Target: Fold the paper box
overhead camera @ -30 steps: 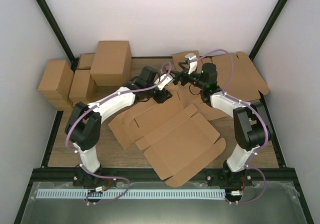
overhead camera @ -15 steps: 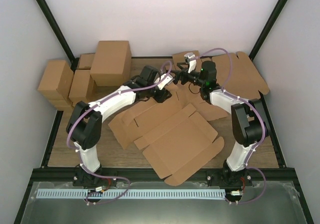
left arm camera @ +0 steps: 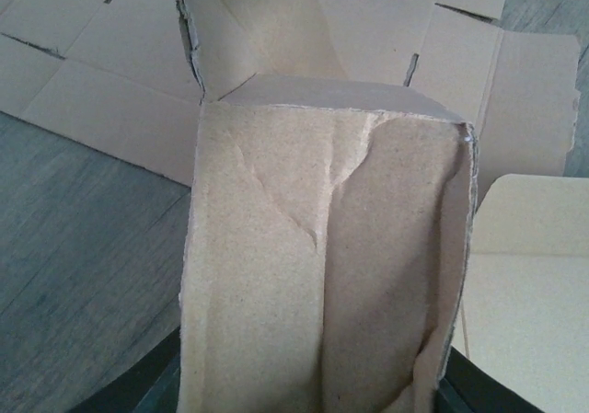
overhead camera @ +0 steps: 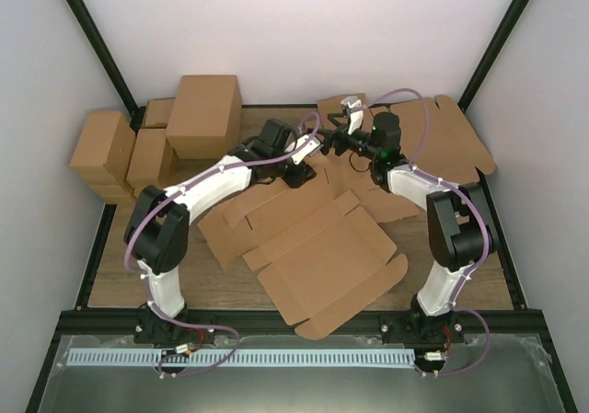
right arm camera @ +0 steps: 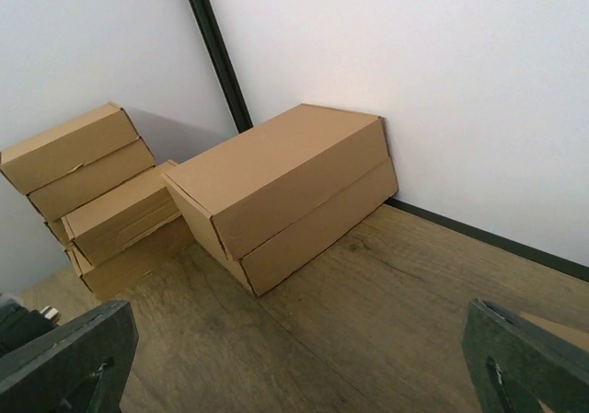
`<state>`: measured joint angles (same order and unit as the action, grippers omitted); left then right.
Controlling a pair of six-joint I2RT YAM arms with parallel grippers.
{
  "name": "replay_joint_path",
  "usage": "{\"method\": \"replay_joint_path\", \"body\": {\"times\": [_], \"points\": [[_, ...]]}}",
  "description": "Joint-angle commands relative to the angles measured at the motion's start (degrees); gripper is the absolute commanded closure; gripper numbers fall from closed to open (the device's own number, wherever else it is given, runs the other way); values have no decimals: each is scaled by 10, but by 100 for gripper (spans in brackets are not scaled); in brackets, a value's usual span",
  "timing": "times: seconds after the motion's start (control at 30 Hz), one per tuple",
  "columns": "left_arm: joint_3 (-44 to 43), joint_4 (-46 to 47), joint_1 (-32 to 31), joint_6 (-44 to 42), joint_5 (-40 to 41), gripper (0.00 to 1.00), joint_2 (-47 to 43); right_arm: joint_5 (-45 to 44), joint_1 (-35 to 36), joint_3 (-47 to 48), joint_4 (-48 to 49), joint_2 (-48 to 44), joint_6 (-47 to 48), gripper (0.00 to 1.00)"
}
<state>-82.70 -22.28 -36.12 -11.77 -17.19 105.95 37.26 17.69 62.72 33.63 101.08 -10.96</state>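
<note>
Brown corrugated paper box [overhead camera: 322, 261] lies flat and unfolded mid-table, on the near side. The left gripper [overhead camera: 296, 171] clamps its creased far flap. The right gripper [right arm camera: 294, 367] hangs spread wide, holding nothing, facing folded cartons [overhead camera: 202, 114] stacked far left.

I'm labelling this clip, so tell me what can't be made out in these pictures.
- Top view: the left tool sits under its own wrist, so its fingers are hidden.
- Left wrist view: the paper box fills the frame and covers most of that tool's fingers.
- Right wrist view: the bottom edge cuts off the right tool.
</note>
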Motion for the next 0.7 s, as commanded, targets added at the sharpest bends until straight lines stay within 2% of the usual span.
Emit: {"method": "replay_joint_path", "body": {"times": [0.0, 0.17, 0.27, 0.37, 0.47, 0.67], "points": [[-70, 97, -55, -83, -102, 55, 42, 84, 64, 22, 10, -5, 16, 0], [-74, 88, -55, -97, -99, 63, 45, 89, 64, 28, 6, 0, 10, 0], [-74, 93, -55, -92, -109, 63, 45, 93, 64, 31, 1, 4, 5, 0], [-86, 82, -54, -87, -95, 61, 45, 91, 64, 11, 36, -9, -12, 0], [-85, 52, -54, -98, -76, 57, 36, 47, 64, -17, 41, -40, -2, 0], [-51, 57, -56, -84, -67, 57, -8, -69, 63, -102, 27, -148, 13, 0]]}}
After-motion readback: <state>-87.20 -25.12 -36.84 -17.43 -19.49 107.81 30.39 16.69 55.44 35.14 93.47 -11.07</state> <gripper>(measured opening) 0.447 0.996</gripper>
